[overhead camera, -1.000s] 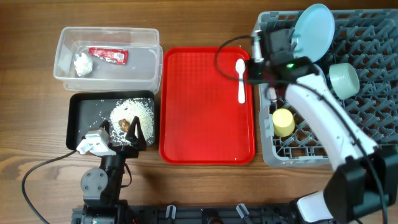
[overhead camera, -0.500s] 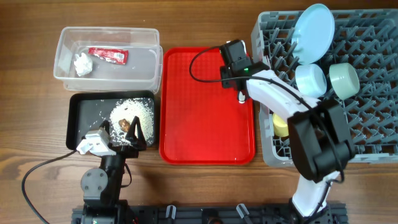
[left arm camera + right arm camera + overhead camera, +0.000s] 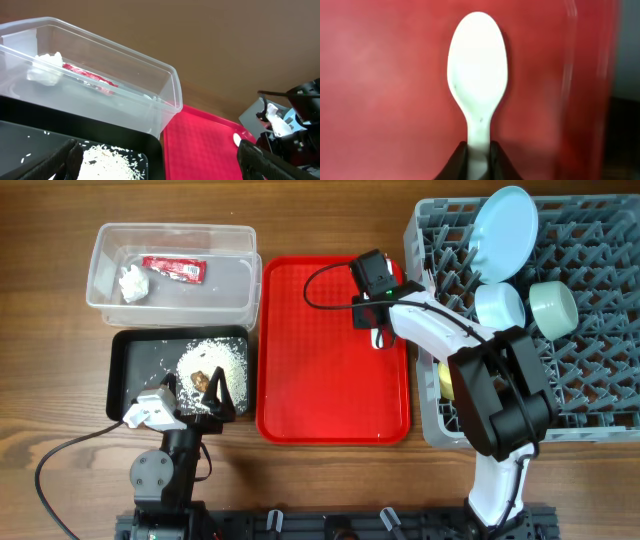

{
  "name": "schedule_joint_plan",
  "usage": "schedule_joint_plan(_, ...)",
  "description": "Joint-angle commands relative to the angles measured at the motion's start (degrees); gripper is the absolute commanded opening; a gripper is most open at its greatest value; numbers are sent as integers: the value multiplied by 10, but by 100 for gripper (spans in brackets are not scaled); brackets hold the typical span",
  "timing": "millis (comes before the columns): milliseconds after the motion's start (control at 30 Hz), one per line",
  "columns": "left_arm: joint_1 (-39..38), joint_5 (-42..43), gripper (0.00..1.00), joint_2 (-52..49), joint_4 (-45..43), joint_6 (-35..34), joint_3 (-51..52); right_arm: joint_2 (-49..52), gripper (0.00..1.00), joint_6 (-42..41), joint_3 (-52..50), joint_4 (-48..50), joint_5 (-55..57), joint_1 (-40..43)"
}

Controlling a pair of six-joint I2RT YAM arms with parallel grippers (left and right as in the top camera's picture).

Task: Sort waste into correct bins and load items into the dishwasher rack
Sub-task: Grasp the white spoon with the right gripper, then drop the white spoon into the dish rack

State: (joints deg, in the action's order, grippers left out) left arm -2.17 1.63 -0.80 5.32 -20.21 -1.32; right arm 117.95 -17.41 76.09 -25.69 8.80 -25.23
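Spoon (image 3: 477,75), white plastic: flat on red tray (image 3: 300,380), toward the tray's 2 o'clock corner, bowl end pointing to 12 o'clock in the wrist view. Pinched at the neck of the handle by right gripper (image 3: 479,159), a finger pressed on either side. Not yet lifted, by the look of it.

One second ago: bare on the tray, that arm already poised above the spoon. Since then edged across, dropped and clamped on.

Small pale blue bowl (image 3: 499,307) showing in the rack with the arm off it, just beside mint green bowl (image 3: 553,307). Plate (image 3: 503,220) at their 12 o'clock, yellow cup (image 3: 447,380) at 7 o'clock. Reading: crockery loaded, cutlery next. No fork seen.

Left gripper (image 3: 159,147) spread wide, holding nothing, parked over black tray (image 3: 130,360) with rice (image 3: 215,360); unmoved. Wrapper (image 3: 175,268) and tissue (image 3: 132,282) in clear tub (image 3: 170,240), at 10 o'clock of the red tray.
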Motion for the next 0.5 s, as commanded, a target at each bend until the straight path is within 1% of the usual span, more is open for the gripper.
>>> schedule_joint_plan(0,3,5,100,4,-2,3,5,8,4,-16,-8,-21,-119,-2)
schedule_joint_plan(100,3,5,100,4,-2,3,5,-23,4,-25,-8,-27,-119,-3)
schedule_joint_plan(200,3,5,100,4,-2,3,5,-89,4,-21,-8,-37,-116,-1)
schedule_joint_plan(267,3,5,100,4,-2,3,5,-146,4,-21,-8,-40,-96,7)
schedule_joint_plan(333,3,5,100,4,-2,3,5,-199,4,-21,-8,-47,-63,25)
schedule_joint_plan(367,3,5,100,4,-2,3,5,-233,4,-20,-8,-56,-28,48)
schedule_joint_plan(467,3,5,100,4,-2,3,5,-256,4,26,-8,-75,14,94)
